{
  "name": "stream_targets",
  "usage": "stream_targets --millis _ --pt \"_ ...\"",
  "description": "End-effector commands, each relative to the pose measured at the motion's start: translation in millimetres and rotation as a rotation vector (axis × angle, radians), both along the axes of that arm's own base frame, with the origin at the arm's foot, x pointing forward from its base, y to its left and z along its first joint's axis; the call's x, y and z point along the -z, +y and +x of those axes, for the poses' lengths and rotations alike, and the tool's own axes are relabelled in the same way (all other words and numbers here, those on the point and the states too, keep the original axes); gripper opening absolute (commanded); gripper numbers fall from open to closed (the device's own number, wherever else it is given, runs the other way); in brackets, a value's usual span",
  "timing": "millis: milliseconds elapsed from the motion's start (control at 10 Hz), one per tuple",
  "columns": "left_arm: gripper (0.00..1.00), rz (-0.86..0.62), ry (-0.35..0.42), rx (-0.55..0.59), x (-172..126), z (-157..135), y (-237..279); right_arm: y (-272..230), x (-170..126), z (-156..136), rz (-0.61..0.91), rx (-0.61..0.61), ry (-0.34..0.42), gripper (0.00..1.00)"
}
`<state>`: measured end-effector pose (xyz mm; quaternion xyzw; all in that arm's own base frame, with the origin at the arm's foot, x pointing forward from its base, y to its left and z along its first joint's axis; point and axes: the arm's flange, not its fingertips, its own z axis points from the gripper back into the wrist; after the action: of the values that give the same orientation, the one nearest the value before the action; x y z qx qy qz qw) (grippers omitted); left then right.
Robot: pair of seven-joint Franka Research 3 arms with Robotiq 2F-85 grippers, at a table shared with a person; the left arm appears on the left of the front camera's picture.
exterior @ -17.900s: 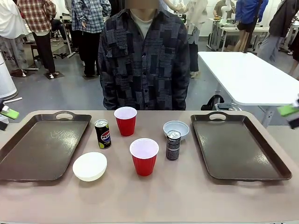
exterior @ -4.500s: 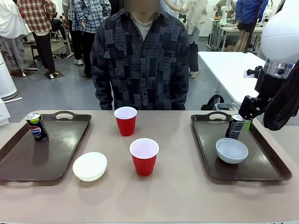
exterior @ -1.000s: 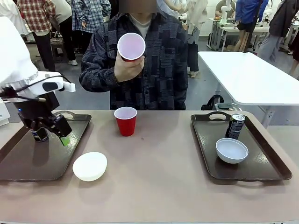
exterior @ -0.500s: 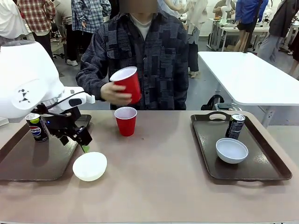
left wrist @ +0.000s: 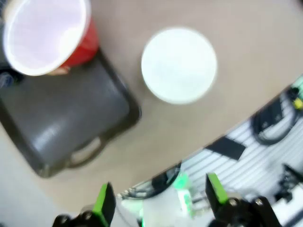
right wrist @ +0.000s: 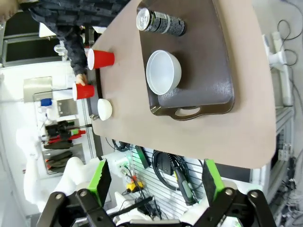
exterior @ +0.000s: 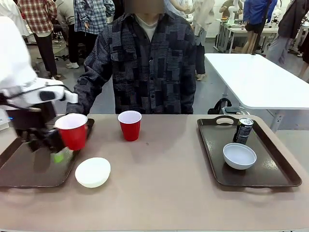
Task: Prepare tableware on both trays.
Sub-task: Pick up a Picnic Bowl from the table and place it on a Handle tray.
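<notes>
A person's hand holds a red cup (exterior: 72,131) just above the right edge of the left tray (exterior: 19,174). My left gripper (exterior: 54,153) hangs open over that tray, just left of the cup, with nothing between its fingers. From the left wrist I see the cup (left wrist: 47,35), the tray (left wrist: 71,113) and the white bowl (left wrist: 179,64). The white bowl (exterior: 92,171) lies on the table beside the tray. A second red cup (exterior: 130,124) stands mid-table. The right tray (exterior: 275,164) holds the black can (exterior: 243,130) and the grey-blue bowl (exterior: 239,155). My right gripper (right wrist: 156,179) is open, off to the side of them. My left arm hides the Pepsi can.
The person stands at the far side, one arm reaching down to the left tray. The table (exterior: 169,193) between the two trays holds only the second cup and the white bowl. A white table (exterior: 256,77) stands behind at the right.
The person has lowered the red cup from chest height to just above the left tray's edge. My left arm has drawn back left from the white bowl to over the tray.
</notes>
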<state>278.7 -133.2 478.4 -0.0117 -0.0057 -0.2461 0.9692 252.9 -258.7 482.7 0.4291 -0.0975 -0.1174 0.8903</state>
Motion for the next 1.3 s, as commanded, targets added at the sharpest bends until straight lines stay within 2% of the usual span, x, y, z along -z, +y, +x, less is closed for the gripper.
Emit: stream_targets --millis 0,400,500,600,1000,1200 --pt "1.0 0.013 0.009 0.027 29.2 -28.0 16.5 -0.7 0.4 -2.1 -0.004 -0.018 -0.012 1.0" --pt "1.0 0.001 0.004 0.002 32.3 -16.7 21.0 -0.7 0.4 -2.1 -0.004 -0.018 -0.012 1.0" --pt "1.0 -0.013 0.002 0.029 32.9 -6.8 21.3 -0.7 0.4 -2.1 -0.004 -0.018 -0.012 1.0" --pt "1.0 -0.054 -0.012 0.007 34.6 11.9 17.0 -0.7 0.4 -2.1 -0.004 -0.018 -0.012 1.0" --pt "1.0 -0.061 -0.074 0.0 67.8 59.0 -22.5 -0.7 0.4 -2.1 -0.004 -0.018 -0.012 1.0" --pt "1.0 -0.031 -0.087 -0.001 90.5 69.8 -42.3 -0.7 0.4 -2.1 -0.004 -0.018 -0.012 1.0"
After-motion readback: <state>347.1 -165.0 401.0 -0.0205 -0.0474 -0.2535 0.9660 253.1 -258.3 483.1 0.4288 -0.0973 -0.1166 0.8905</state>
